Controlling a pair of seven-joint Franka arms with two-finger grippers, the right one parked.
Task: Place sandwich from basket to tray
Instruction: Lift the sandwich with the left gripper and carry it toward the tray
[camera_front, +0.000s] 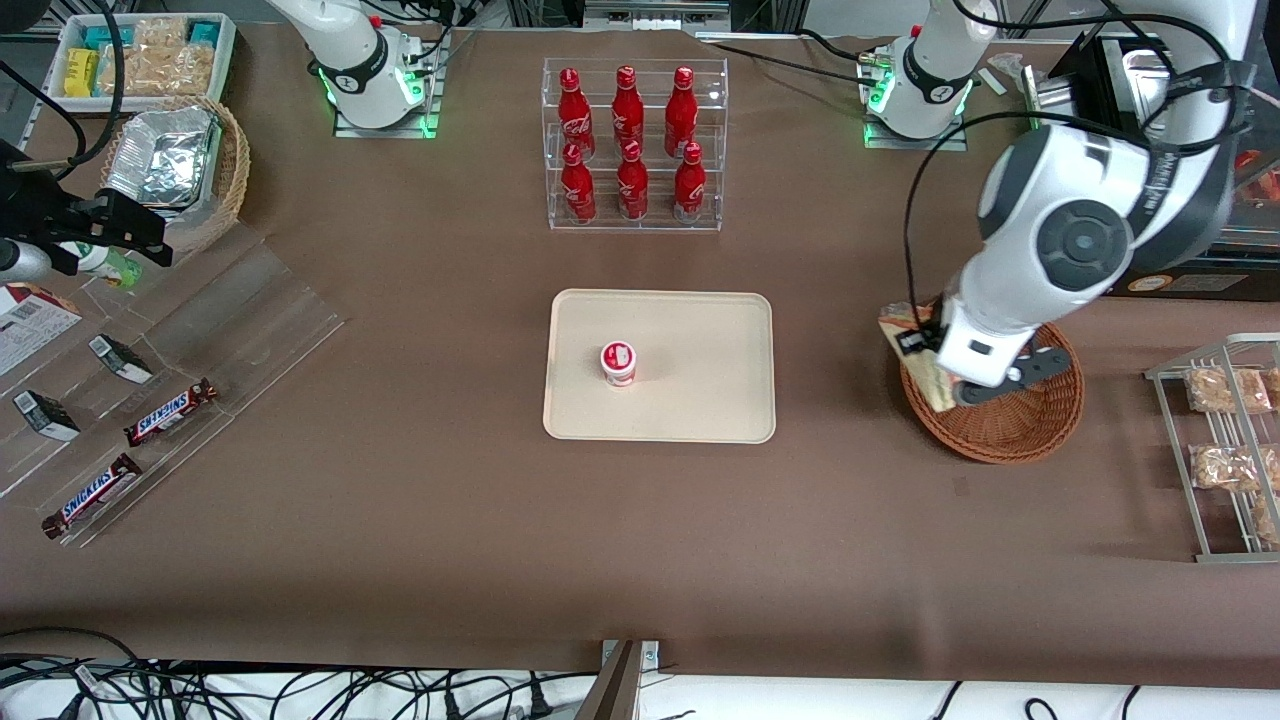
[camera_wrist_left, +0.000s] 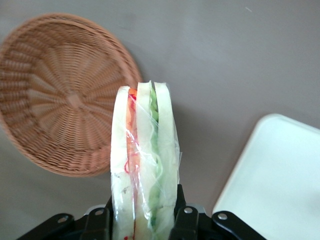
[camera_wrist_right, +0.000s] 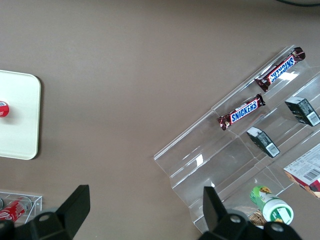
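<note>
Brown table (camera_front: 400, 500) carries tray (camera_front: 700, 330) and basket (camera_front: 1010, 430); gripper (camera_wrist_left: 142, 220) clamps sandwich (camera_wrist_left: 142, 165) above.

A robotics lab, dressed up as a snack counter. Two Franka arm bases are bolted at the table's edge, cables trailing, and a brown cloth (camera_front: 420, 480) covers the tabletop. The gripper (camera_front: 925, 365) hangs over the wicker basket (camera_front: 1010, 425); toward the parked arm's end from it stand a clear rack of cola bottles (camera_front: 632, 140) and acrylic shelves with Snickers bars (camera_front: 170, 412).
</note>
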